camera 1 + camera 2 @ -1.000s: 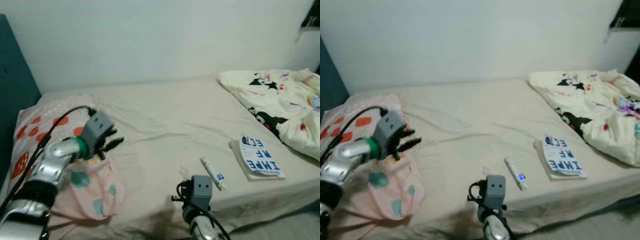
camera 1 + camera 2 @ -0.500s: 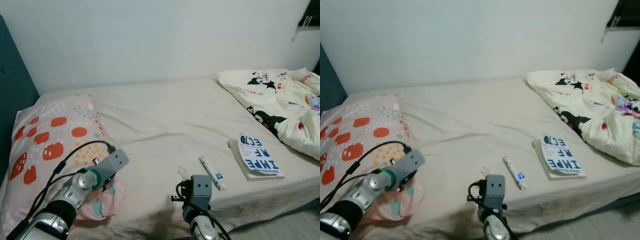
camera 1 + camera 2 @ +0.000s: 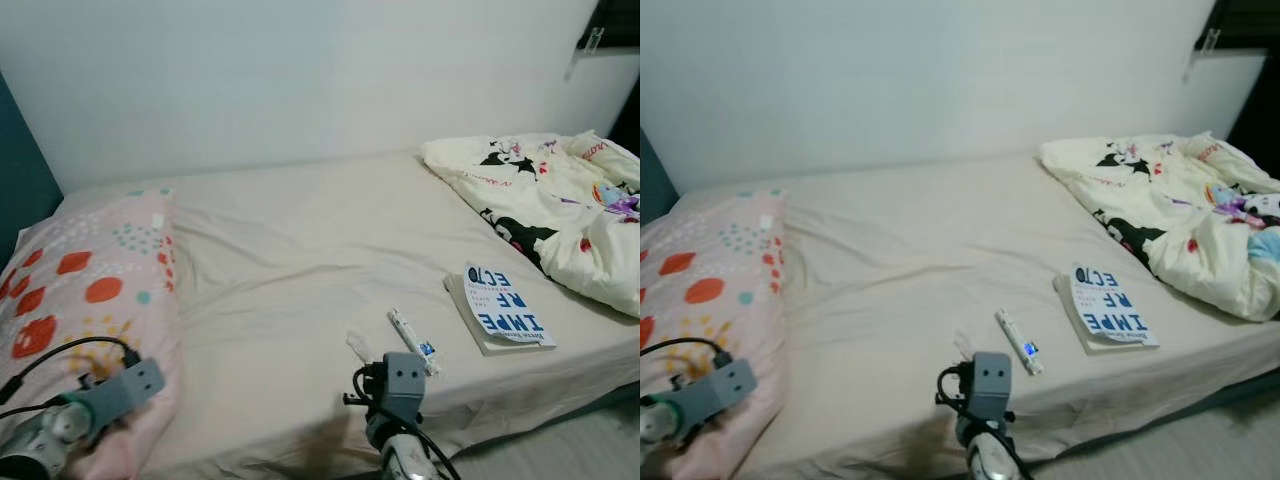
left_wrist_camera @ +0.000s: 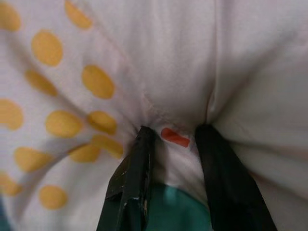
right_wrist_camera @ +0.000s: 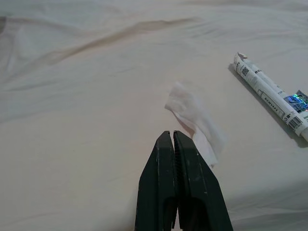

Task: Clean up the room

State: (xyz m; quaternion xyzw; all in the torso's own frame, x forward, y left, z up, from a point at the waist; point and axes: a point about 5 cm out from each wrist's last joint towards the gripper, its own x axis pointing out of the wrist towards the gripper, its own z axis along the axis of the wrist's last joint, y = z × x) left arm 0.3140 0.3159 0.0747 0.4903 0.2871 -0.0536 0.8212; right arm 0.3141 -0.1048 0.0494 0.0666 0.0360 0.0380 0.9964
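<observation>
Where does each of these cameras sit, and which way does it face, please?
Left eye view: on the head, looking down at the bed; both arms at the bottom edge.
Right eye view: the same, shifted sideways.
Left wrist view: along the left gripper, fingers pinching the pillow.
Right wrist view: along the shut right gripper, over a tissue and tube.
Shared: tube, tissue and pillow also show from the head.

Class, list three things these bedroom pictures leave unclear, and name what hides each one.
1. The book cover's small print, eye views: too small to read.
2. The tube label, right wrist view: text too small, one end cut off by the picture's edge.
3. The blanket, eye views: cut off by the picture's right edge.
</observation>
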